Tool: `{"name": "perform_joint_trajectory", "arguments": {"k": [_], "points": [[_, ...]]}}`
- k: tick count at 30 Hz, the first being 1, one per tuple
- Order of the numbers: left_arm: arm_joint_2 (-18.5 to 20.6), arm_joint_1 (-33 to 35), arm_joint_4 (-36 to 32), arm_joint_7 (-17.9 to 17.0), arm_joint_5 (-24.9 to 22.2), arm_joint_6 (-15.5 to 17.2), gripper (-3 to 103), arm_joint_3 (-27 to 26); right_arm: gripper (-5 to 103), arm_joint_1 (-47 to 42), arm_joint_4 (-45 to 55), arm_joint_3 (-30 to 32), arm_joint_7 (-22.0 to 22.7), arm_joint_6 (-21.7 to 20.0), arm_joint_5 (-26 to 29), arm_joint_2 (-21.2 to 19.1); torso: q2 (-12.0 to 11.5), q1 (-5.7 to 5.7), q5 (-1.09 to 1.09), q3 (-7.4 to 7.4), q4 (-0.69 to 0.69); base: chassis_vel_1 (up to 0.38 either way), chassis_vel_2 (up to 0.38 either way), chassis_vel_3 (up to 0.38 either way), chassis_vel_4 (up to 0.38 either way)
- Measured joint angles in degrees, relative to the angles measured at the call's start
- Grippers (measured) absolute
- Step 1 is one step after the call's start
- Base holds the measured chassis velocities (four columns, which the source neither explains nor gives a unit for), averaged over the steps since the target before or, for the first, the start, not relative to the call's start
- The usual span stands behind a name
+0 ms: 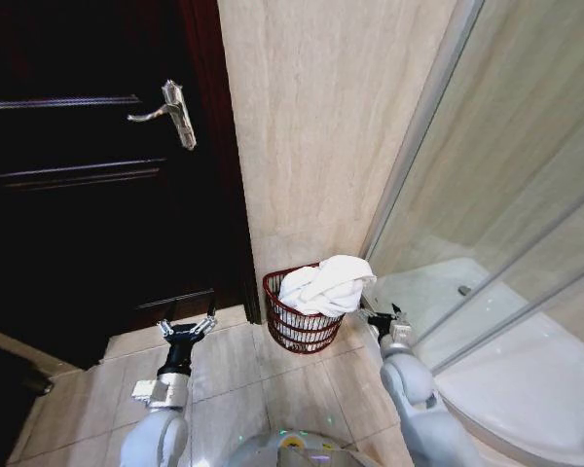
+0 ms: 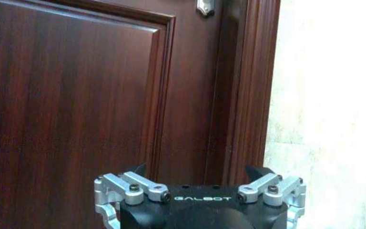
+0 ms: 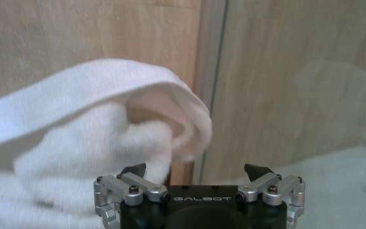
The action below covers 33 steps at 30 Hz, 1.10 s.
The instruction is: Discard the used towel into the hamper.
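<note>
The hamper [image 1: 297, 329], a small round reddish-brown openwork basket, stands on the floor against the beige wall. A crumpled white towel [image 1: 323, 284] is piled in it and bulges over its rim; up close the towel [image 3: 87, 143] fills much of the right wrist view. My right gripper [image 1: 383, 318] is open just to the right of the hamper, near the towel's edge, with nothing between its fingers. My left gripper [image 1: 186, 328] is open and empty over the tiles left of the hamper, facing the dark door. The same left gripper [image 2: 199, 174] points at the door panel.
A dark wooden door [image 1: 88, 175] with a metal lever handle [image 1: 170, 112] is at the left. A glass shower screen [image 1: 506, 195] and white shower tray [image 1: 526, 379] close off the right. Beige floor tiles [image 1: 243, 389] lie between my arms.
</note>
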Motion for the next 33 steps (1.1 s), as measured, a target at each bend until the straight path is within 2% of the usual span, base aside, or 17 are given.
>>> {"name": "perform_joint_trajectory", "arguments": {"k": [11, 15, 17, 23, 26, 29, 32, 33], "points": [[-0.6, 0.6, -1.2, -0.3, 1.1, 0.0, 100, -0.9, 100, 9.7, -10.4, -1.5, -5.5, 4.6, 0.2, -0.9, 0.0, 0.00, 0.02, 0.00, 0.00, 0.000, 0.000, 0.000, 0.000], [-1.4, 0.6, -1.5, -0.5, 2.0, 0.1, 100, -0.7, 100, 11.0, -10.5, -2.7, -7.6, 5.2, 0.1, -1.5, 0.0, 0.00, 0.00, 0.00, 0.00, 0.000, 0.000, 0.000, 0.000], [-2.0, 0.5, -1.5, -0.5, 2.9, 0.1, 100, -0.2, 100, 11.6, -9.8, -3.9, -9.3, 3.8, 0.1, -2.1, 0.0, 0.00, 0.00, -0.01, 0.00, 0.000, 0.000, 0.000, 0.000], [-2.6, 0.6, -1.8, -0.5, 3.9, 0.1, 100, 0.2, 100, 13.6, -9.9, -6.8, -10.7, 0.1, 0.3, -3.1, 0.0, 0.00, 0.00, -0.01, 0.00, 0.000, 0.000, 0.000, 0.000], [-3.0, 0.8, -2.4, -0.5, 4.2, 0.1, 100, 0.0, 100, 16.1, -11.4, -9.0, -11.6, -4.1, 1.4, -3.6, 0.0, 0.00, 0.00, -0.01, 0.00, 0.000, 0.000, 0.000, 0.000], [-3.1, 1.2, -3.0, -0.5, 4.2, 0.1, 100, -0.2, 100, 18.0, -12.9, -10.6, -11.9, -5.8, 2.0, -3.8, 0.0, 0.00, 0.01, -0.01, 0.00, 0.000, 0.000, 0.000, 0.000], [-3.2, 1.6, -3.5, -0.6, 4.1, 0.1, 100, -0.5, 100, 20.5, -14.0, -13.0, -11.9, -9.9, 3.8, -4.5, 0.0, 0.00, 0.00, -0.01, 0.00, 0.000, 0.000, 0.000, 0.000], [-3.2, 1.6, -3.5, -0.6, 4.1, 0.1, 100, -0.5, 100, 20.5, -14.0, -13.0, -11.9, -9.9, 3.8, -4.5, 0.0, 0.00, 0.00, -0.01, 0.00, 0.000, 0.000, 0.000, 0.000]]}}
